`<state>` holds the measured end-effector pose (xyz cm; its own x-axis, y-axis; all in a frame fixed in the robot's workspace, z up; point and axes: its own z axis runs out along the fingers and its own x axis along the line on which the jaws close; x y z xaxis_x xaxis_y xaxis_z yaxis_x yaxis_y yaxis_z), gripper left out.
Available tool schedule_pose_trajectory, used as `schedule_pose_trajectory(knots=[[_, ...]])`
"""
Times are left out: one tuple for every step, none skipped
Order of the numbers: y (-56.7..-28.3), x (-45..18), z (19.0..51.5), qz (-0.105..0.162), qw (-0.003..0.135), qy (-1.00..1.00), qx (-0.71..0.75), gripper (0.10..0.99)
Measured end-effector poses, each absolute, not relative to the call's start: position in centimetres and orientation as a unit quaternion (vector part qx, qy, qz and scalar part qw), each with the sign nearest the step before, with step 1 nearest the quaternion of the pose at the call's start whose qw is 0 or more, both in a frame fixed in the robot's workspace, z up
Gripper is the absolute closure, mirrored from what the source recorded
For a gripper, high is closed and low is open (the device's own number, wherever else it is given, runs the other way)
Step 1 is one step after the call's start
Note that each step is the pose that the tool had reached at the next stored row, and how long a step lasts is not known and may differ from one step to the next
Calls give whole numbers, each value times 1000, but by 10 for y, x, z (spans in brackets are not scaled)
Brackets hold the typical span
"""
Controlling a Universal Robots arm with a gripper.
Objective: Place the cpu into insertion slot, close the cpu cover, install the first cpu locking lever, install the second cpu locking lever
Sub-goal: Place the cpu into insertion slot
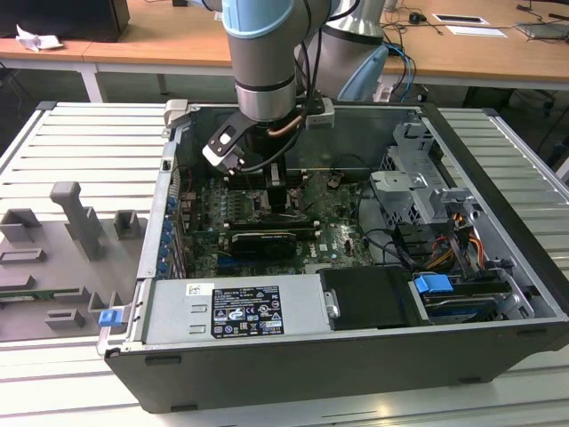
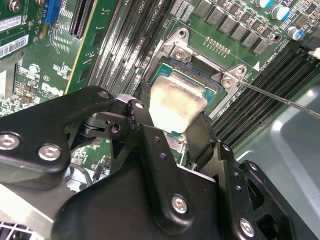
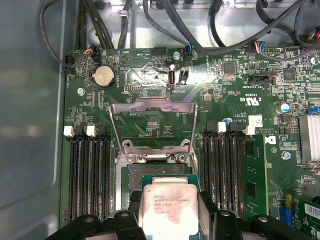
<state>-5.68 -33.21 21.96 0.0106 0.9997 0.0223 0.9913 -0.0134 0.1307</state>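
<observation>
In the exterior view, a grey tray (image 1: 62,258) of moulded blocks lies on the slatted table (image 1: 89,133) at the exterior view's left, just beside the open computer case (image 1: 356,356). The arm (image 1: 262,44) comes down over the case's far wall into the open middle of the case. Its gripper (image 1: 277,191) hangs above the green board, beyond the long black card (image 1: 262,242). Further to the exterior view's right are loose cables, then the metal drive cage (image 1: 418,178) against the case's right wall, well apart from the gripper.

In both wrist views the gripper (image 2: 172,114) (image 3: 167,212) is clenched on the cpu (image 2: 177,102) (image 3: 167,200), one black finger (image 3: 206,202) pressed to each opposite edge and the silver top facing the cameras. The cpu sits over the insertion slot (image 3: 150,169), covering the part nearer the gripper. A strip of the dark pin field shows between the chip's far edge and the hinge. I cannot tell whether the chip touches the pins.

The cpu cover (image 3: 150,109) stands swung up and away from the slot, leaving room above the socket. Rows of memory slots (image 3: 90,175) run close along both sides of the socket frame. In the second wrist view a thin metal rod (image 2: 280,97) juts out from the frame's corner, apart from the fingers.
</observation>
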Motion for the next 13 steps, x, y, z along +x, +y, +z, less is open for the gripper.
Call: schedule_pose_trajectory(knots=[[-332,-57,219,54,39,701,710,557],[-332,-57,219,54,39,701,710,557],[-332,-57,219,54,39,701,710,557],[-332,-57,219,54,39,701,710,557],[-332,-57,218,54,39,701,710,557],[-332,-57,218,54,39,701,710,557],[-332,-57,218,54,39,701,710,557],[-332,-57,218,54,39,701,710,557],[-332,-57,217,54,39,701,710,557],[-332,-57,217,54,39,701,710,557],[-332,-57,216,54,39,701,710,557],[-332,-57,216,54,39,701,710,557],[-332,-57,216,54,39,701,710,557]])
